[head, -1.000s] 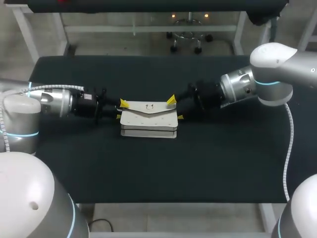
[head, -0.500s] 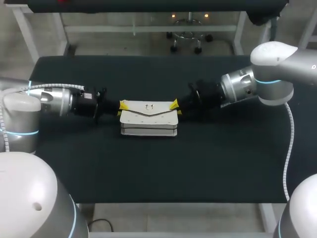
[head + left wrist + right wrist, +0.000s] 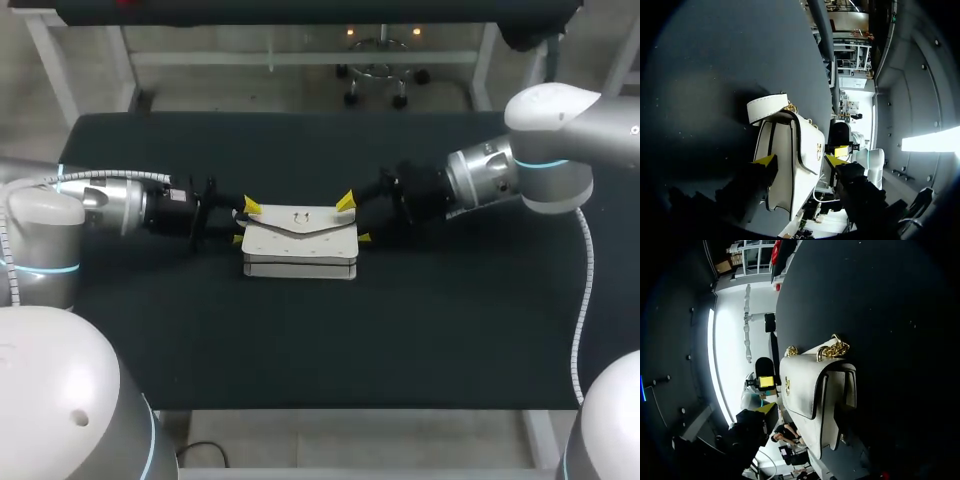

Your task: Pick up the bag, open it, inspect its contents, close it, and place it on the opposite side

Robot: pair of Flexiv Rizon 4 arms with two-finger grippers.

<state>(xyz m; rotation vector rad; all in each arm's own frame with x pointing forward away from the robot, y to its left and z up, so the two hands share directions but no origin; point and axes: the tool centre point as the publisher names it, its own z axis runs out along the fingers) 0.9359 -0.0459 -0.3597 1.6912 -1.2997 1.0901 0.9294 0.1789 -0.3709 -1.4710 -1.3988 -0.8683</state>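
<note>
The white bag [image 3: 300, 245] with a gold clasp lies flat in the middle of the black table [image 3: 300, 340], its flap down. My left gripper [image 3: 244, 223] is at the bag's left end, open, its yellow tips astride that end. My right gripper [image 3: 355, 219] is at the right end, also open and astride the end. In the left wrist view the bag [image 3: 785, 165] lies between my fingertips [image 3: 765, 160], with a strap tab beyond them. In the right wrist view the bag [image 3: 810, 385] shows its gold chain [image 3: 832, 351]; only one of my fingertips [image 3: 767, 408] shows.
The table's black cloth stretches bare in front of the bag and to both sides behind the arms. The table's front edge [image 3: 330, 408] runs below the bag. Both arms lie low over the table, level with the bag.
Half a second ago both grippers had their tips drawn close together at the bag's upper corners; now both stand wide again, as a second ago. The bag stayed where it was.
</note>
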